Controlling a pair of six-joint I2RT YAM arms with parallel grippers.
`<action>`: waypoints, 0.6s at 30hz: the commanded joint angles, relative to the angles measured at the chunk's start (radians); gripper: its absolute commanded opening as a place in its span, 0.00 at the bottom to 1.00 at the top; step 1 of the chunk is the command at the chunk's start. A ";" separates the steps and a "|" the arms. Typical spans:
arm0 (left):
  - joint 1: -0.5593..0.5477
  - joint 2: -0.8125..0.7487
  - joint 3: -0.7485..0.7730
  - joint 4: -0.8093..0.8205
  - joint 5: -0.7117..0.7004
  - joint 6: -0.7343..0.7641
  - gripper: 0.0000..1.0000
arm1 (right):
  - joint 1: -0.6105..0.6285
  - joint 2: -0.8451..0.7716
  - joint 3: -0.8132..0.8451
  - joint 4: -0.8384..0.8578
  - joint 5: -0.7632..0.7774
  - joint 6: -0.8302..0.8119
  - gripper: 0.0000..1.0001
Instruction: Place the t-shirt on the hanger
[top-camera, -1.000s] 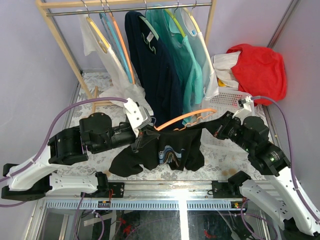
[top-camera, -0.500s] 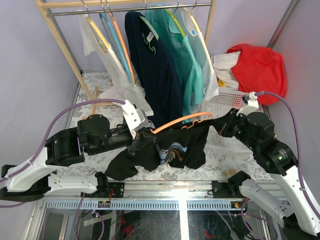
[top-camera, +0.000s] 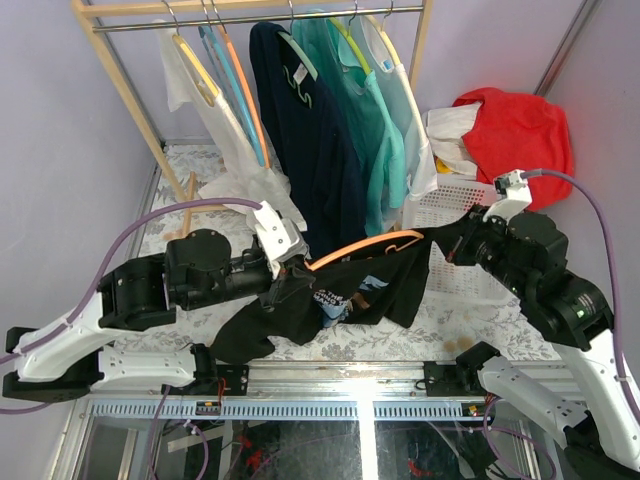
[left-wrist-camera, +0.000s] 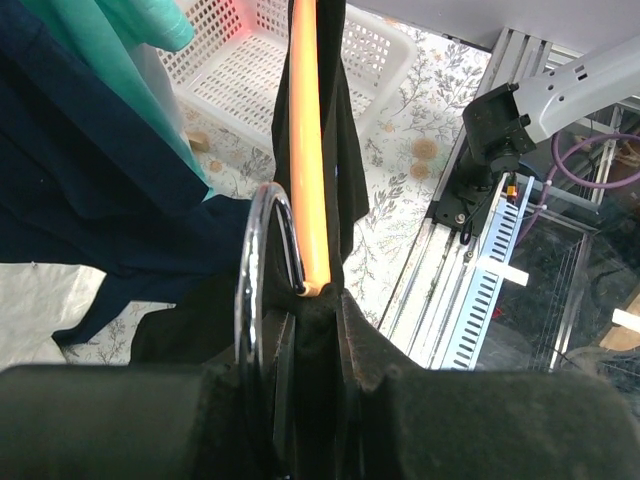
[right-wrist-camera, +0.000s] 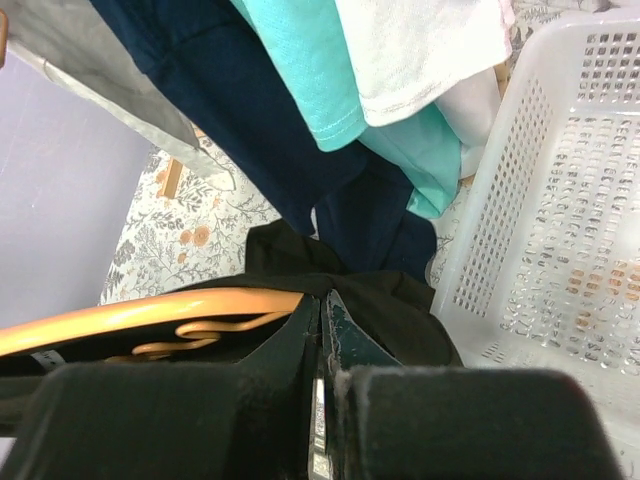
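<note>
The orange hanger (top-camera: 365, 245) is held off the table between my two arms, slanting up to the right. The black t-shirt (top-camera: 400, 290) drapes from it, its graphic facing the near edge. My left gripper (top-camera: 285, 272) is shut on the hanger's neck, with black cloth bunched in its jaws. In the left wrist view the orange bar (left-wrist-camera: 308, 150) runs away from the gripper (left-wrist-camera: 315, 300), and the silver hook (left-wrist-camera: 250, 270) curves beside the left finger. My right gripper (top-camera: 450, 243) is shut on the t-shirt's edge just past the hanger's right end. In the right wrist view the gripper (right-wrist-camera: 322, 300) pinches black cloth (right-wrist-camera: 400, 300) beside the hanger (right-wrist-camera: 150, 308).
A wooden rack (top-camera: 250, 15) at the back carries a navy shirt (top-camera: 310, 130), teal shirts (top-camera: 375, 130), a white garment (top-camera: 190, 80) and spare hangers. A white basket (top-camera: 455, 200) stands right of the rack, with red cloth (top-camera: 515, 130) behind it. A metal rail (top-camera: 330, 375) edges the table.
My right gripper has risen and moved to the right, drawing the t-shirt out along the hanger. The hanger's right end is slightly lower in the top view now. The left gripper shifted only slightly.
</note>
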 joint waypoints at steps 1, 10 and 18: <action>0.006 0.013 0.004 0.010 -0.028 -0.011 0.00 | -0.011 0.007 0.085 -0.013 0.026 -0.057 0.00; 0.006 0.138 0.094 0.017 -0.077 -0.006 0.00 | -0.010 0.087 0.208 0.009 -0.253 -0.092 0.00; 0.012 0.265 0.230 0.013 -0.082 0.025 0.00 | -0.010 0.163 0.302 0.057 -0.486 -0.129 0.00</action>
